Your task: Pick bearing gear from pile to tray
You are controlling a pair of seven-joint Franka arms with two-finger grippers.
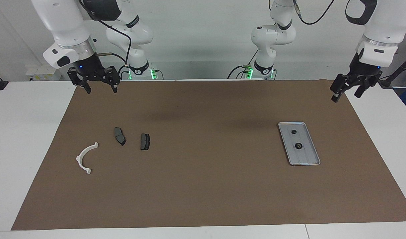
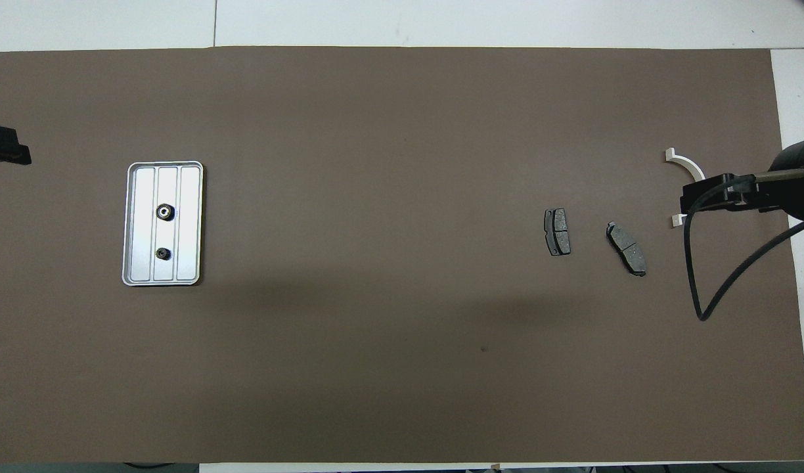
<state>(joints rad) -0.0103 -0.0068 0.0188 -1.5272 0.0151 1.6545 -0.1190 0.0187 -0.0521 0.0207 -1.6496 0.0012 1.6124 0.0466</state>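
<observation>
While both arms hang raised, I see left gripper (image 1: 345, 89) spread wide, empty, over the counter (image 1: 203, 186) corner; right gripper (image 1: 99, 83) likewise; two gears (image 1: 296, 138) in tray (image 1: 310, 162); pile (image 1: 123, 142) toward right arm's end.

The tabletop (image 1: 10, 132) is white; a plain brown mat (image 1: 203, 186) with no pattern covers most of it; the tray (image 1: 309, 159) is silver-grey metal with faint lengthwise ridges; two small black round gears (image 1: 298, 146) lie in it, the one farther from the robots showing a pale centre in the overhead view; the half-ring bracket (image 1: 84, 158) is white; the two brake-pad plates (image 1: 145, 141) are dark grey, each with a thin line across its middle; both arms (image 1: 63, 23) are white with dark grey joint caps; the left pincer (image 1: 347, 89) and right pincer (image 1: 100, 89) are black; green lights glow at the arm bases (image 1: 141, 73); the wall (image 1: 203, 33) is a pale grey-white.
</observation>
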